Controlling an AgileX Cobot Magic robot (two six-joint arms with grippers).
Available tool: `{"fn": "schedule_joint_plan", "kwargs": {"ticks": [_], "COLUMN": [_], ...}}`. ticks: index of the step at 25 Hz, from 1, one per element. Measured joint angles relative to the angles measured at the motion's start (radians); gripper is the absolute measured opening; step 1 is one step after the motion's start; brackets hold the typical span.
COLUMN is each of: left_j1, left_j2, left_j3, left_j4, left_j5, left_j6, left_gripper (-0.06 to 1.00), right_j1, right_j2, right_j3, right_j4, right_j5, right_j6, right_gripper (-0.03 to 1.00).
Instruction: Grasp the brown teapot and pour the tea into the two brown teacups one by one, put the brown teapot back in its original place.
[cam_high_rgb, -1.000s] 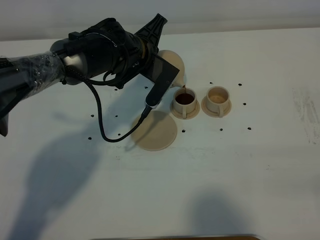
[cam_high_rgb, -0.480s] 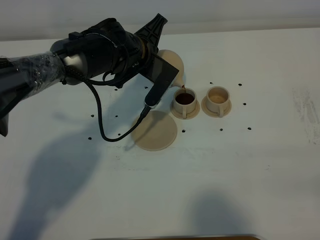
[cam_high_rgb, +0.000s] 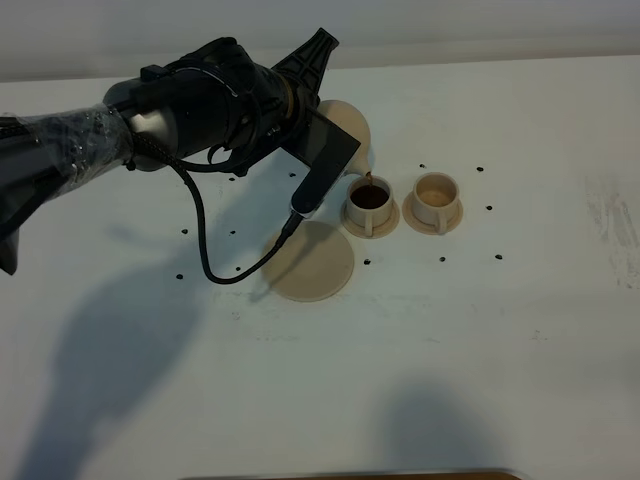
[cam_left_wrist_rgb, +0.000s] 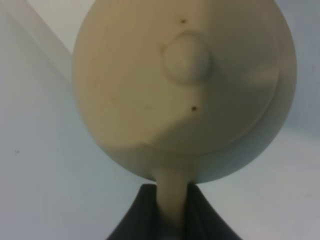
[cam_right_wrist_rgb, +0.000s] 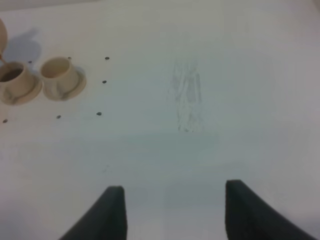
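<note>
Left end effector (cam_left_wrist_rgb: 172, 216) grips the brown teapot (cam_left_wrist_rgb: 145, 95) by its handle, spout above the teacup (cam_high_rgb: 369, 200) just ahead. Tilt gently and stop below the brim.

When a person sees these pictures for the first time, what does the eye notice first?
First, the black left claw holding the tilted teapot by its handle, left of centre in the high view. A thin brown stream falls from its spout into the left cup, dark with tea; the right cup beside it looks pale inside. In front, the big saucer lies bare.
</note>
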Motion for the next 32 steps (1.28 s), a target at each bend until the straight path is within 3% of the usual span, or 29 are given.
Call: {"fn": "schedule_joint_plan", "kwargs": {"ticks": [32], "left_j1": [0.000], "left_j2": [0.000], "left_j3": [0.000], "left_j4": [0.003], "left_j5": [-0.003], "left_j6": [0.040], "left_gripper": [0.16], "right_j1": [0.000], "right_j2": [0.000], "right_j3": [0.000], "right_j4": [0.000], "right_j5": [0.000], "right_j6": [-0.001], "right_gripper": [0.43]}}
